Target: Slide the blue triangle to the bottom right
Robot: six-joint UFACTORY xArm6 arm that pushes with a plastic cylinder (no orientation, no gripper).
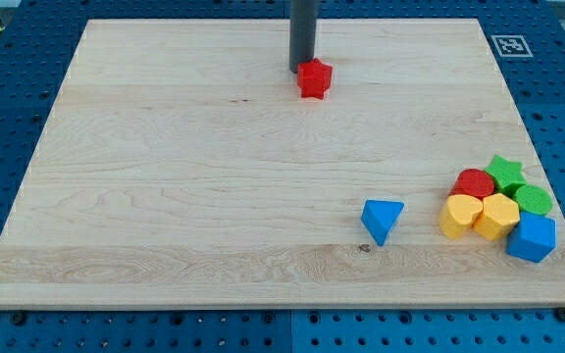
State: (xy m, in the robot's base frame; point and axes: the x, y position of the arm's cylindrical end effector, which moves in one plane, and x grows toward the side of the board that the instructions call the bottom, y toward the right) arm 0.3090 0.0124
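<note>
Blue cube [531,238] near board's [165,196] bottom-right edge; blue triangle [382,220] left; my tip [300,70] touching red star [314,78].

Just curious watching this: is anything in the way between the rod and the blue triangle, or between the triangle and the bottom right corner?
Between my tip and the blue triangle lies the red block, right beside my tip, then bare board. The cluster by the blue cube crowds the corner.

Blue triangle [382,220] beside block cluster [499,208]
</note>
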